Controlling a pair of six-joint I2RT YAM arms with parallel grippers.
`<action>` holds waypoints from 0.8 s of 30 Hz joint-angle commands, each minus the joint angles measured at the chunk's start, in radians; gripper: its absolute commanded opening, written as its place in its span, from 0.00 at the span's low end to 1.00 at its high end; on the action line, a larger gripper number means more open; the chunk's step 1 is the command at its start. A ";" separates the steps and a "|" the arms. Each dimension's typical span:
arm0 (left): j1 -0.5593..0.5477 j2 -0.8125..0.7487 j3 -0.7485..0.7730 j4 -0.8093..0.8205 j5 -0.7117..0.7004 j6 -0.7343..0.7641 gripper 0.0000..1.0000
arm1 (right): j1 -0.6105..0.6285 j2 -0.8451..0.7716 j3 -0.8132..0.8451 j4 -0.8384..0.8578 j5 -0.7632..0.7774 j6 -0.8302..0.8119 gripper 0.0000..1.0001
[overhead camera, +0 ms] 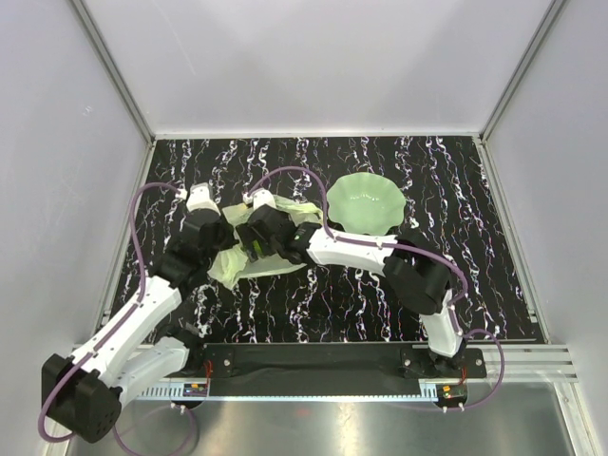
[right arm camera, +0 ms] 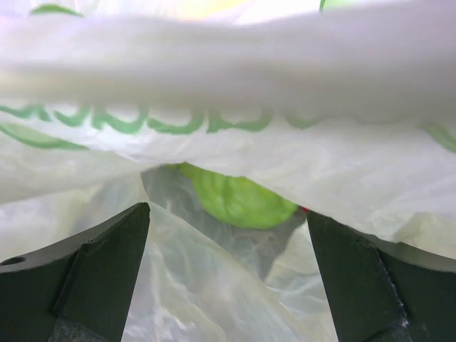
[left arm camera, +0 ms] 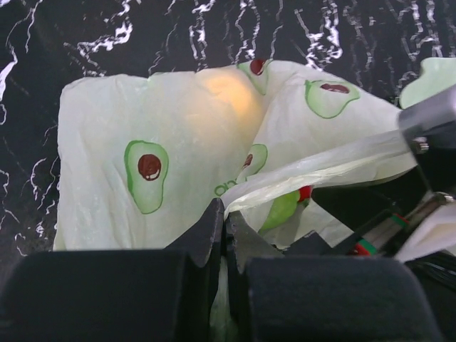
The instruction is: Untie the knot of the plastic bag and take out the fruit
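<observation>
My left end effector (left arm camera: 224, 214) pinches the plastic bag (left arm camera: 142, 128); my right end effector (right arm camera: 228, 211) is spread wide at its crumpled mouth, with green fruit (right arm camera: 242, 203) inside.

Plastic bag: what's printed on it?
The plastic bag shows green avocado halves with brown pits; left wrist view.

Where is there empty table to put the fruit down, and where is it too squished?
Bare table lies right of the green dish, out to the right edge. Another free strip runs in front of the plastic bag, between the two arms. It is crowded at the bag, where the left gripper and right gripper meet.
</observation>
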 commanded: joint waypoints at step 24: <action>0.043 0.129 -0.067 0.122 -0.056 -0.104 0.00 | -0.106 0.126 0.027 0.255 -0.138 -0.002 0.68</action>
